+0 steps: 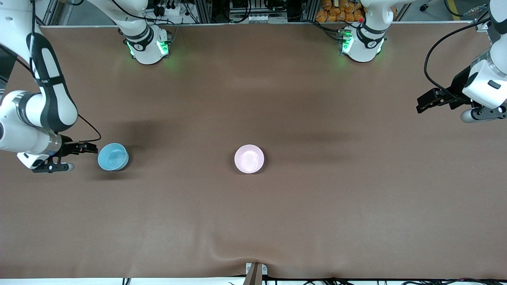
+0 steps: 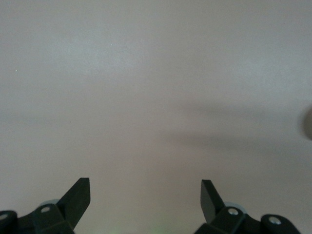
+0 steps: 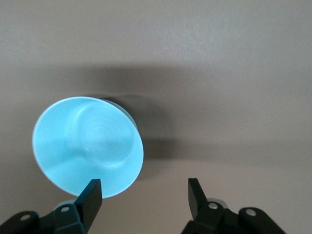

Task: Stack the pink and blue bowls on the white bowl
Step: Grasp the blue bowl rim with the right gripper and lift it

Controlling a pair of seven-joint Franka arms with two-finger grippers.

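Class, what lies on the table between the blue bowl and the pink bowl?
Nothing: between the blue bowl and pink bowl there is only bare brown table, per the front view.

I count two bowls on my bench (image 1: pixel 277 217): one blue bowl (image 1: pixel 113 156) and one pink bowl (image 1: pixel 249 158). I have two claws: left claw (image 1: pixel 425 103), right claw (image 1: pixel 92 148).

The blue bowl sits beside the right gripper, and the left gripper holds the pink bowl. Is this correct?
Not quite. The blue bowl is beside the right gripper, but the left gripper holds nothing: the front view shows the pink bowl alone at mid-table.
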